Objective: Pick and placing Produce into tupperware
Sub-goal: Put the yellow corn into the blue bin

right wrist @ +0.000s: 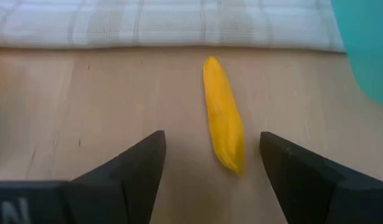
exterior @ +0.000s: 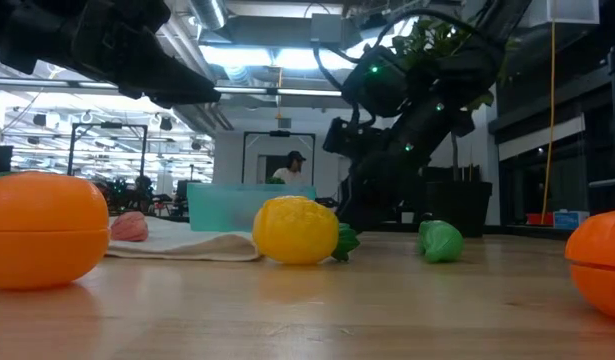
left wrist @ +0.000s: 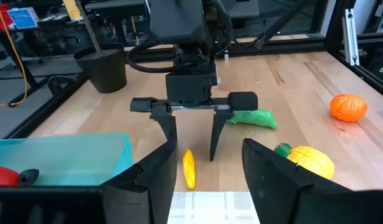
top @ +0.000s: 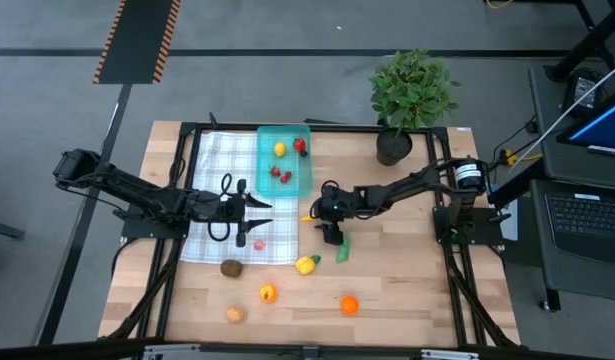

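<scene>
Now the right hand (left wrist: 190,140) lines up on a stray yellow piece, wide open and empty.

Beyond and to one side of it sits the teal tupperware (top: 284,158), already holding several red and yellow produce pieces; the checked cloth (top: 219,165) lies beside that, with the left hand (top: 259,216) waiting over it, half open and empty. Between and just ahead of the right fingers (right wrist: 135,165) lies the long yellow piece (right wrist: 223,122), lengthwise, so closing should likely pinch its narrow sides.
</scene>
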